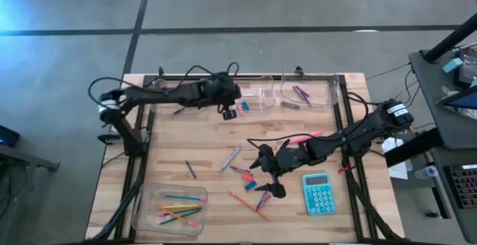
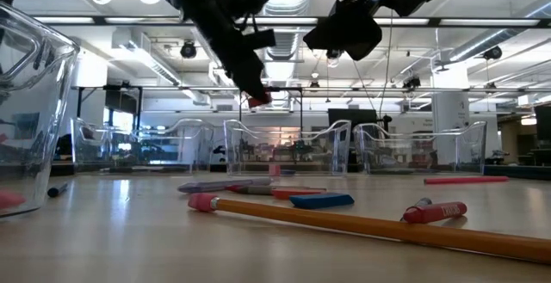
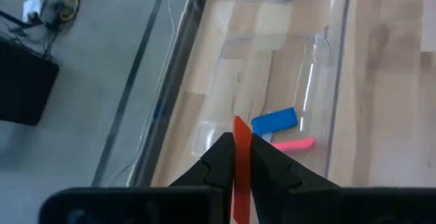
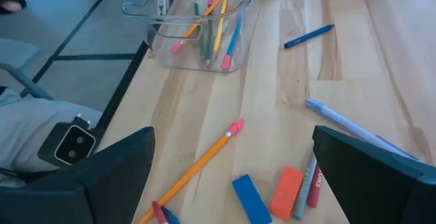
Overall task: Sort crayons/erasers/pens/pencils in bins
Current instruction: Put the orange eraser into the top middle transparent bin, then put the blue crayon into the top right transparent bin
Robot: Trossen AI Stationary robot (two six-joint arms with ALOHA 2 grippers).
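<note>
My left gripper (image 1: 229, 112) is shut on a red-orange eraser (image 3: 239, 157) and hangs above the clear far bin (image 1: 257, 91). A blue eraser (image 3: 274, 120) and a pink eraser (image 3: 294, 144) lie on that bin's floor. The held eraser also shows in the low view (image 2: 256, 100). My right gripper (image 1: 270, 174) is open and empty above loose items at the table's middle: a blue eraser (image 4: 250, 198), an orange eraser (image 4: 286, 190) and an orange pencil (image 4: 197, 164), all flat on the wood. My left gripper pinches the red-orange eraser by its two flat faces (image 3: 240, 137) between its two fingers (image 3: 218, 157). The eraser stands on edge between them, and its far end sticks out past the fingertips. It is lifted clear, above the bin.
A bin of pencils (image 1: 170, 208) stands at the near left, and another bin (image 1: 307, 90) with sticks stands at the far right. A teal calculator (image 1: 318, 193) lies right of my right gripper. A pink stick (image 1: 305, 136), a grey-blue stick (image 1: 231, 158) and a blue pencil (image 1: 191, 170) lie loose.
</note>
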